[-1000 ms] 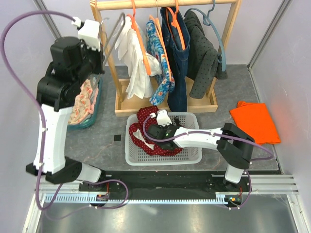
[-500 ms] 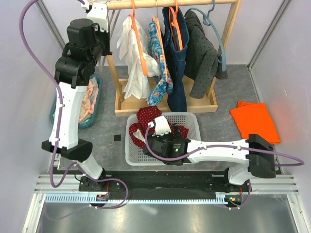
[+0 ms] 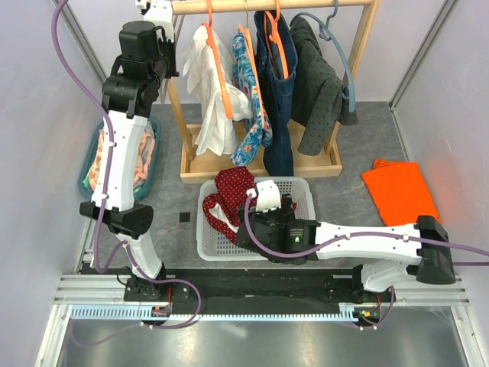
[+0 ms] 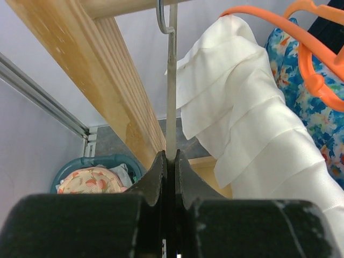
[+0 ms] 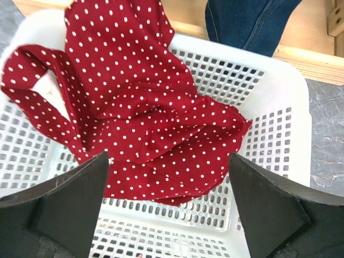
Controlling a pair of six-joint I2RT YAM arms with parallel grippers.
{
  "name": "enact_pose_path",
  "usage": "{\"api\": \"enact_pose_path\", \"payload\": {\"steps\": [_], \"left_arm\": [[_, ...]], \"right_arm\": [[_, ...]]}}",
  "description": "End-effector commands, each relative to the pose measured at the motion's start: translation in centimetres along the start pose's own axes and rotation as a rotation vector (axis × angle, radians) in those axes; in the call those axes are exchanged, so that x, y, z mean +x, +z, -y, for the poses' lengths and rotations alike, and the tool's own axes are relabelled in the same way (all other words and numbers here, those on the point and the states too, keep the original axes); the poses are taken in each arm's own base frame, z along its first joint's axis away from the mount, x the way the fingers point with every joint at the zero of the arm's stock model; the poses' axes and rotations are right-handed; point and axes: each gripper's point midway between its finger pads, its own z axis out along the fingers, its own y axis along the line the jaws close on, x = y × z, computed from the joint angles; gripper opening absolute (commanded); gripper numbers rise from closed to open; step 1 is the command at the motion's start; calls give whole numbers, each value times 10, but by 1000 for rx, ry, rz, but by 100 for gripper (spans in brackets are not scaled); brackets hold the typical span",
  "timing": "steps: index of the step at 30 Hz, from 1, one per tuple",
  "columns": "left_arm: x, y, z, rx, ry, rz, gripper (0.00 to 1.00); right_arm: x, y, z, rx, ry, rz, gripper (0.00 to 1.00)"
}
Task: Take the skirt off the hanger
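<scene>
While lying bunched across the left and middle of the white basket (image 3: 208, 245), showing as a deep red skirt (image 3: 229, 200) dotted white all over, creased and folded on itself. Running its long axis far to near, draping its far end over the basket's far rim and trailing a narrow loop toward the left wall. Sitting with the basket on the grey table (image 3: 168, 202), just near of the wooden rack (image 3: 260, 167). Hanging along that rack, left to right: white blouse (image 3: 210, 99), floral garment (image 3: 252, 107), jeans (image 3: 279, 99), dark dotted top (image 3: 317, 92). Lying at the right: folded orange cloth (image 3: 401, 191). Standing at the left: teal tub (image 3: 84, 182) holding pale floral fabric. Hovering over the skirt with jaws spread wide, gripping nothing: right gripper (image 5: 166, 161). Pinching together on the bare grey wire hanger (image 4: 172, 80) beside the rack's left post, hook up by the top rail: left gripper (image 4: 169, 158).
</scene>
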Motion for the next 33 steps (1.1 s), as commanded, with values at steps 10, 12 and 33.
{"api": "enact_pose_path", "payload": {"steps": [10,12,33], "left_arm": [[-23,-54,-9,19,-77,88,70],[-36,-72,-13,25,-86,129,88],[-88,-115,74,374,-221,268,100]], "right_arm": [[-43,-18,12,3,123,104,98],[-44,-19,12,1,125,106,98],[-28,-8,2,10,118,132,98]]}}
